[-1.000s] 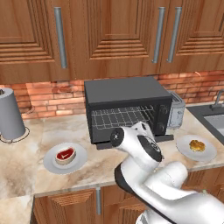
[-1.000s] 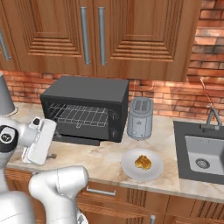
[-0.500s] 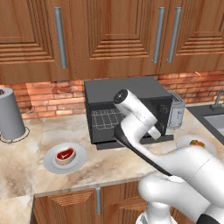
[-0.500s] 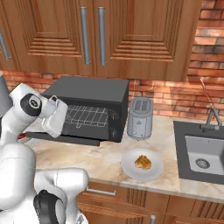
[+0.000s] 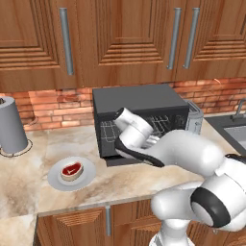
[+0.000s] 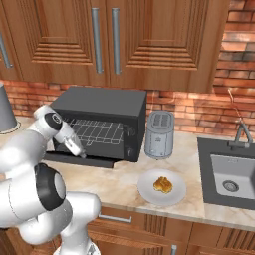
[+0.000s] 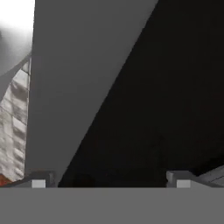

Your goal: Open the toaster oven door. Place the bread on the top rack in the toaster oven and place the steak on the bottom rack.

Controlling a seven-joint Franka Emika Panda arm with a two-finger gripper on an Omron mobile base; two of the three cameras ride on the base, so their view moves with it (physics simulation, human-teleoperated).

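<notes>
Gripper (image 6: 79,153) swung down, spread wide at the toaster oven door (image 6: 79,160).

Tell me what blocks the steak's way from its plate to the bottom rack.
Nothing fixed: the toaster oven door is partly open. But the robot's arm reaches across the oven's mouth, the open pincer at the bottom rack. The steak sits left on its plate.
</notes>
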